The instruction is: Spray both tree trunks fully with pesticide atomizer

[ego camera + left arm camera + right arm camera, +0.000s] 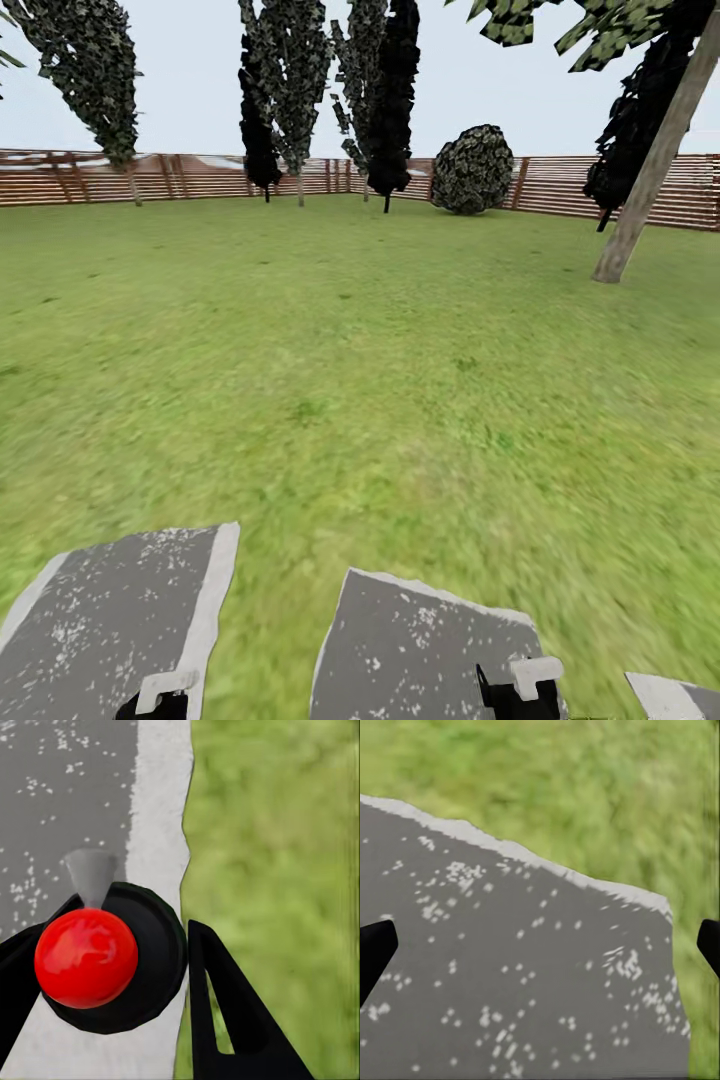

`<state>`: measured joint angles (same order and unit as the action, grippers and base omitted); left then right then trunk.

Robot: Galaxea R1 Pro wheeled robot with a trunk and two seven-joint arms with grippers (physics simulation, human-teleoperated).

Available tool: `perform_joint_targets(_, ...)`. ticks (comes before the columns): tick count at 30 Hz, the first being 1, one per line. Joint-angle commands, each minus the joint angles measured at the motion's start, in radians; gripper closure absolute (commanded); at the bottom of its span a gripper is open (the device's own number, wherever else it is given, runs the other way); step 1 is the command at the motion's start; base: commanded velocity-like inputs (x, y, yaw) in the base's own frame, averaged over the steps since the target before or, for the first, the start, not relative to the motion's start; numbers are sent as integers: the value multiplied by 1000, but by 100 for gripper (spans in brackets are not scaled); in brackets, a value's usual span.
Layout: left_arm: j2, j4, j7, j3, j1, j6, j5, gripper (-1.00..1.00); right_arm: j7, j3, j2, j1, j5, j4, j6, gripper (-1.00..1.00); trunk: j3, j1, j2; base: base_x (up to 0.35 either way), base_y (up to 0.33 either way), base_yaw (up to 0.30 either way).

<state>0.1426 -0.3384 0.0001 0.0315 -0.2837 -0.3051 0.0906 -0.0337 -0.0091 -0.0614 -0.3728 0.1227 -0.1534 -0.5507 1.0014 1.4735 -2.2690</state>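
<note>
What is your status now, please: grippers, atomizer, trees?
Left gripper shut on atomizer, red top showing. Right gripper open, above paving. Pale trunk ahead right, across lawn; nothing between.

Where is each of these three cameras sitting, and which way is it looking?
Head view: on the robot's head, facing forward over the lawn to the fence and a tree trunk.
Left wrist view: looks along the left gripper, shut on a red-topped atomizer.
Right wrist view: looks down past the open right gripper.
All share the paving stones.
</note>
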Motion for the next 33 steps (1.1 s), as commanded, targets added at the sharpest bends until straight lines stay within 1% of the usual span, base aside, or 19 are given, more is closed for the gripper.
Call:
perform_joint_targets(1,1,0,1,0,0,0,0,100,0,0,0,0,-1,0,0,-100,0,0,0,66,-34,-300)
perform_joint_targets(9,-2,-2,-2,-2,0,1,1,100,0,0,0,0,-1,0,0,-100,0,0,0,22,-8,-300)
perform_joint_targets(12,-3,-2,-1,-2,0,1,1,100,0,0,0,0,-1,0,0,-100,0,0,0,155,0,-300)
perform_joint_targets(33,-2,-1,3,-1,0,3,0,100,0,-1,-2,0,-1,-2,0,-100,0,0,0,303,-62,-300)
